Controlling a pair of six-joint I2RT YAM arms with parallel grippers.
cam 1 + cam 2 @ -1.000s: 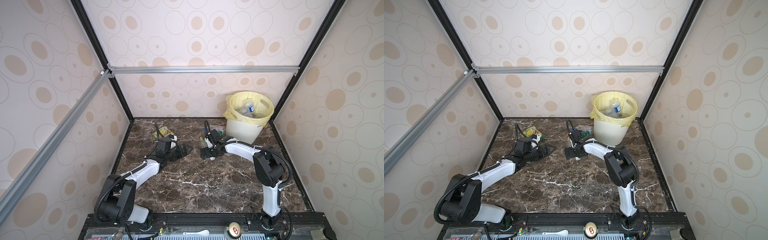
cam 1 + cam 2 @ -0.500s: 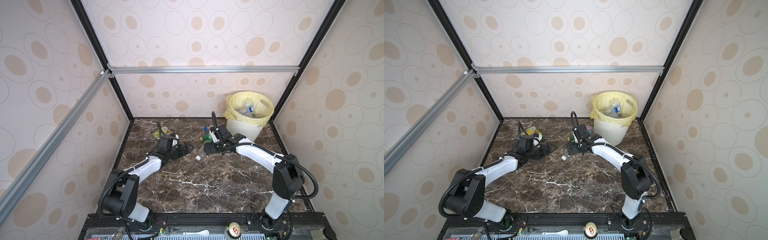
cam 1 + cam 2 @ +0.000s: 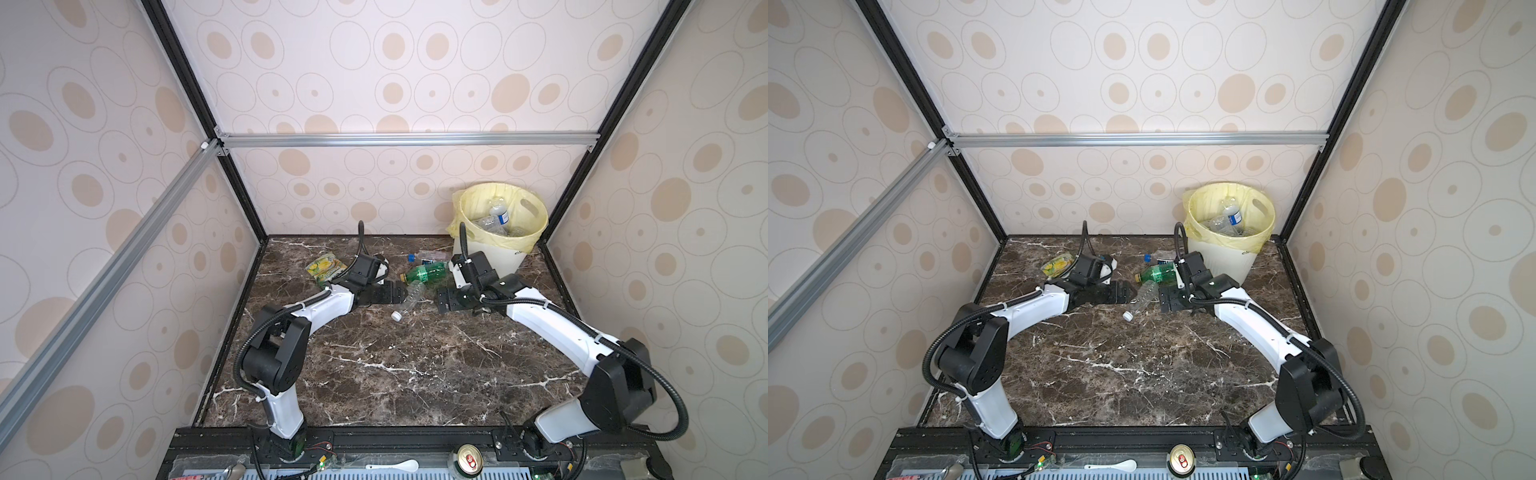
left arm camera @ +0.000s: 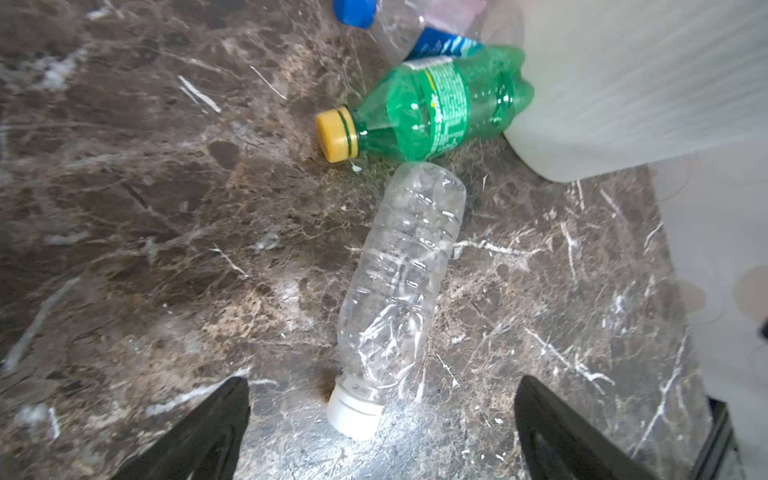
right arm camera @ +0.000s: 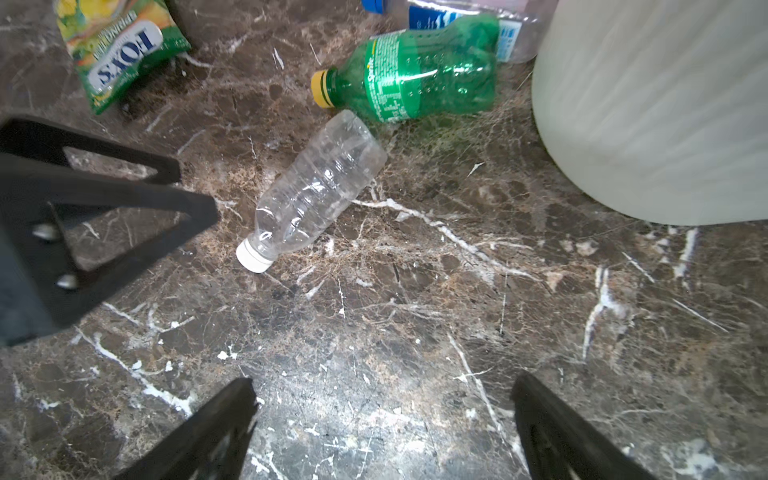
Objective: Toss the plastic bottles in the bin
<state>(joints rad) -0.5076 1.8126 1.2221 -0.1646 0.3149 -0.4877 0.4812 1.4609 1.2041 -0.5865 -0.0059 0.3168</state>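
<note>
The right tool point(image 3: 444, 301) has shifted toward the bin point(image 3: 494, 259), exposing the clear bottle point(image 3: 409, 298); the left tool point(image 3: 397, 291) now seems lined up to grab it. Both gape wide.

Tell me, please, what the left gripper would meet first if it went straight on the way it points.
Probably the clear bottle, white cap first, lying just ahead of the open left gripper; depth is unclear.

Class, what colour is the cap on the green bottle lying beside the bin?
Yellow. The green bottle's cap shows best in the left wrist view.
</note>
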